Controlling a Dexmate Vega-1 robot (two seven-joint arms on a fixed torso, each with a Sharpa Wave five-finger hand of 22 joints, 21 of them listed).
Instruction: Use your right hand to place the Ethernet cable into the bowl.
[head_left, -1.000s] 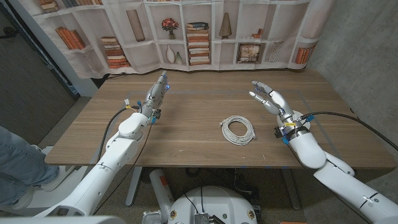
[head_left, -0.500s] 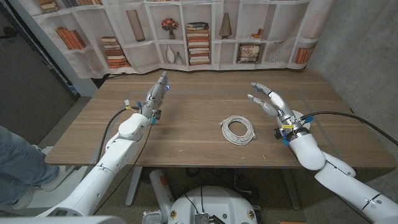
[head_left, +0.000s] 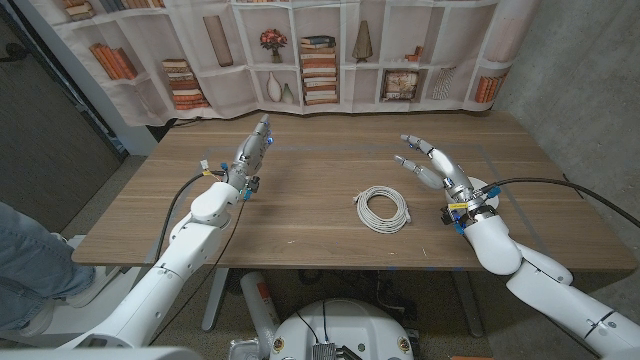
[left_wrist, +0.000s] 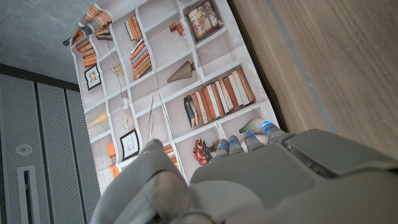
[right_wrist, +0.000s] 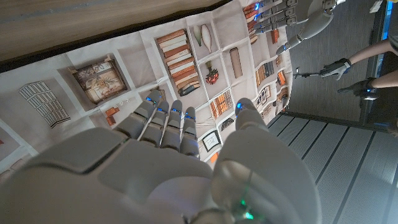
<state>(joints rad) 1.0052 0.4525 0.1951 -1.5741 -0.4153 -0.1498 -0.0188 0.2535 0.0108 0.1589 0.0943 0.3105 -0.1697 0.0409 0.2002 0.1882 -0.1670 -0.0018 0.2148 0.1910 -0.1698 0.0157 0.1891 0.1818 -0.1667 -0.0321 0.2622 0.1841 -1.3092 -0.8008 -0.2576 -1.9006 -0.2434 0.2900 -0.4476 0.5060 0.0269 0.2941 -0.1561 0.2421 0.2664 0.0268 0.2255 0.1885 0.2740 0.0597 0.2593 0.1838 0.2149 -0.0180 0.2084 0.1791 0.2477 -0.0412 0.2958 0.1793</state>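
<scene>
Left hand (head_left: 254, 149) sits over the far-left part of the wooden desk (head_left: 300, 215), fingers stretched long and held together, pointing toward the far edge; it holds nothing. It does not touch the desk surface. In the left wrist view the palm side of this hand (left_wrist: 249, 180) fills the foreground, with the bookshelf-print curtain (left_wrist: 161, 93) beyond its fingertips.

At the left edge of the head view, off the desk, a person's leg in jeans (head_left: 25, 255) is visible.

Ethernet cable (head_left: 384, 209): white, wound in a loose flat coil, lying on the desk right of centre and toward the near edge. It lies well apart from the left hand and near the right hand, on that hand's left, not touching it.

Right hand (head_left: 432, 164) is raised over the right part of the desk, fingers spread apart and reaching toward the far-left, empty. The right wrist view shows its palm side, fingers fanned against the curtain print.

Bookshelf-print curtain hangs behind the desk's far edge.
</scene>
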